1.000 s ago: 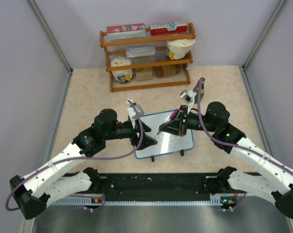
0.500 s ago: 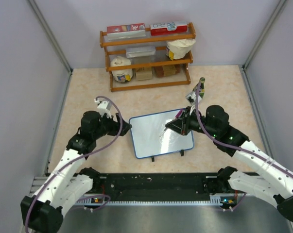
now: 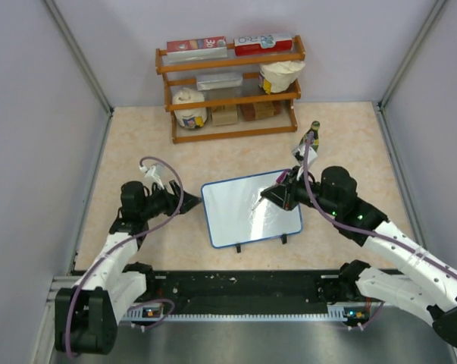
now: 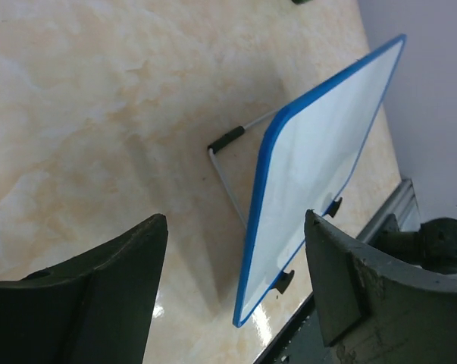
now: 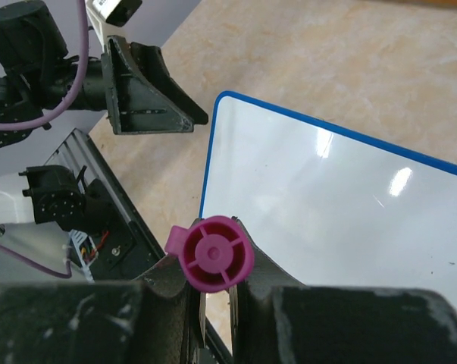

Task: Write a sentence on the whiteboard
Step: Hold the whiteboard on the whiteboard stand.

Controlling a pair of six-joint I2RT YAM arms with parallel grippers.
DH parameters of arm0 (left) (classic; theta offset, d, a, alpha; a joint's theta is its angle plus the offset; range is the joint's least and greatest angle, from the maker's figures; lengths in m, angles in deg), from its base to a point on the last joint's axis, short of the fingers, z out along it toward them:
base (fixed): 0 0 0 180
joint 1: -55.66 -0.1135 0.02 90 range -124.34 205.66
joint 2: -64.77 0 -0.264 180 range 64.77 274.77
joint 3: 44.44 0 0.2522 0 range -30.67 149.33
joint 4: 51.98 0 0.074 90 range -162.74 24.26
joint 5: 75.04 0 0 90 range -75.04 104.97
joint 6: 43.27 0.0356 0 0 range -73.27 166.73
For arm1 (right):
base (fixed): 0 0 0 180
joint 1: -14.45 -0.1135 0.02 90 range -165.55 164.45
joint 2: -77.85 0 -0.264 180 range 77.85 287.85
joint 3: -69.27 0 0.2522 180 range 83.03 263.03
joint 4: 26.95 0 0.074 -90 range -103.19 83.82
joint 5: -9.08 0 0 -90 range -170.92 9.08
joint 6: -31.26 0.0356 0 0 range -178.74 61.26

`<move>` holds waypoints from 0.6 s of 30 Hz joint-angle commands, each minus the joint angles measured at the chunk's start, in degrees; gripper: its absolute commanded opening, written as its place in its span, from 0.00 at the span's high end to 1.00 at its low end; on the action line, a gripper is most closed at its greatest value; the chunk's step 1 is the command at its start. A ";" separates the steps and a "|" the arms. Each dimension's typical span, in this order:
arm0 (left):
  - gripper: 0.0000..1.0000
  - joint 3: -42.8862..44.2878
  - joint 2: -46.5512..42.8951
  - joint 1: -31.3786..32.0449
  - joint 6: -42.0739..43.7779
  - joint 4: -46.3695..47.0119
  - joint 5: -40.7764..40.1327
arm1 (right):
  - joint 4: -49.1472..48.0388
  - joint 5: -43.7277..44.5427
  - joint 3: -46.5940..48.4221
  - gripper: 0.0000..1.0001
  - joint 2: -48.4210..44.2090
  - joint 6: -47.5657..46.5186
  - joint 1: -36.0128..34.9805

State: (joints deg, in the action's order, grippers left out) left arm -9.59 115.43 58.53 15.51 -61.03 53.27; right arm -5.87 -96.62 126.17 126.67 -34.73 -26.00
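White arm links, black joints, black fingers, looping purple cables.

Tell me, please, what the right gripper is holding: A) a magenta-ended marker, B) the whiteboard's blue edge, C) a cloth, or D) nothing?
A: in the right wrist view the right gripper is shut on a marker whose round magenta end faces the camera, held above the whiteboard.
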 commanded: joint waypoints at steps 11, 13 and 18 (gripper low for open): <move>0.25 -1.48 14.55 3.98 -3.41 31.14 16.54 | -18.11 2.60 0.99 1.00 9.45 -0.81 -3.94; 0.27 -1.39 16.66 4.59 -3.41 32.72 16.80 | -19.78 3.57 0.64 1.00 10.15 -0.89 -4.11; 0.33 -1.57 19.57 5.82 -3.85 36.86 18.38 | -25.06 5.07 -0.59 1.00 11.82 -1.42 -4.82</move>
State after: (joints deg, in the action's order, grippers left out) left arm -10.73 133.79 63.43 11.90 -32.20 69.16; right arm -22.55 -93.71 125.84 137.36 -34.80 -29.54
